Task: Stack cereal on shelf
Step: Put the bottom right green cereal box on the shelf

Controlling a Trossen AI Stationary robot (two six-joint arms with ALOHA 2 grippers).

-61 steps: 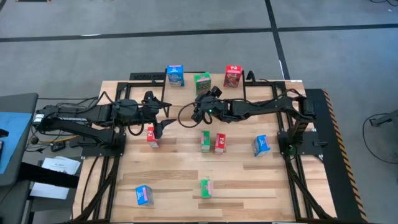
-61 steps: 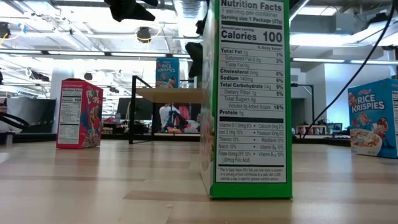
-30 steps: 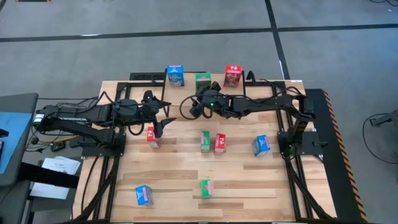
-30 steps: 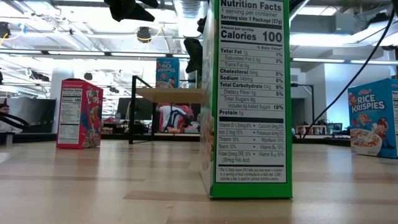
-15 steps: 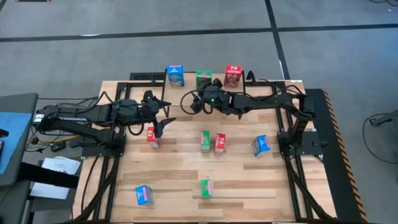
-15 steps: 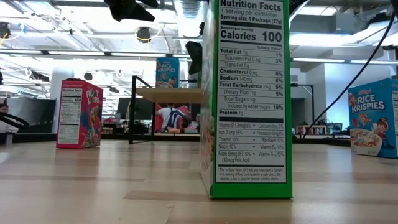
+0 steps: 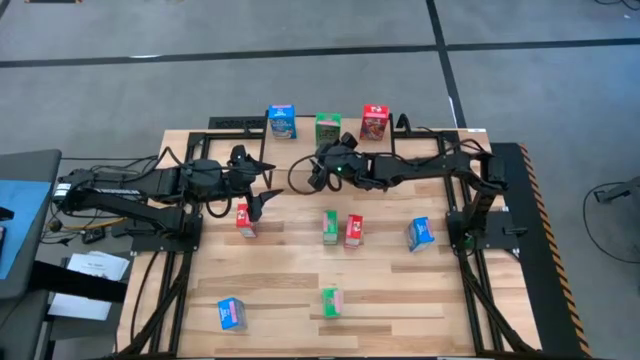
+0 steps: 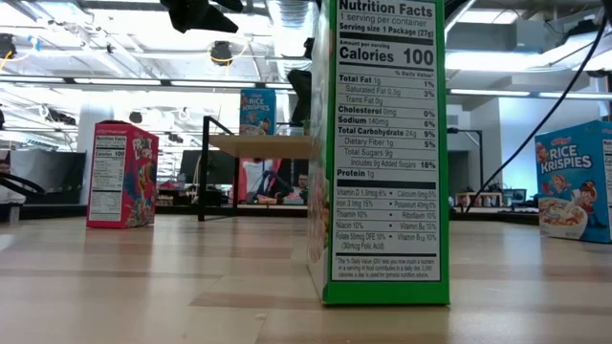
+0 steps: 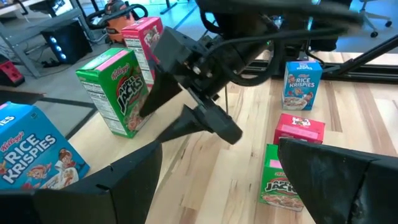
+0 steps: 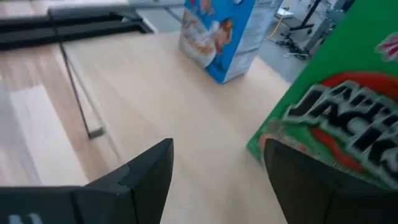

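Three cereal boxes stand upright on the shelf (image 7: 350,130) at the far edge: blue (image 7: 282,121), green (image 7: 327,128) and red (image 7: 374,122). My right gripper (image 9: 177,115) hovers open just on the near side of the green box (image 9: 115,93). Its gap (image 10: 214,180) is empty and one finger is close beside that box. My left gripper (image 7: 260,190) waits open at mid-left, above the table. Several more boxes rest on the tabletop: red (image 7: 246,219), green (image 7: 331,226), red (image 7: 354,230), blue (image 7: 420,233), blue (image 7: 231,313) and green (image 7: 331,301).
The shelf's black frame (image 7: 235,124) runs along the table's far edge. In the low view a green box (image 8: 378,143) stands right before the camera and hides most of the shelf (image 8: 258,145). Cables trail from both arms.
My right gripper has nosed slightly toward the far edge beside the green box and come back toward the near edge, tipping a little and staying open. The green box has shifted a little toward the far edge and straightened; the blue and red boxes on the shelf stand as they did.
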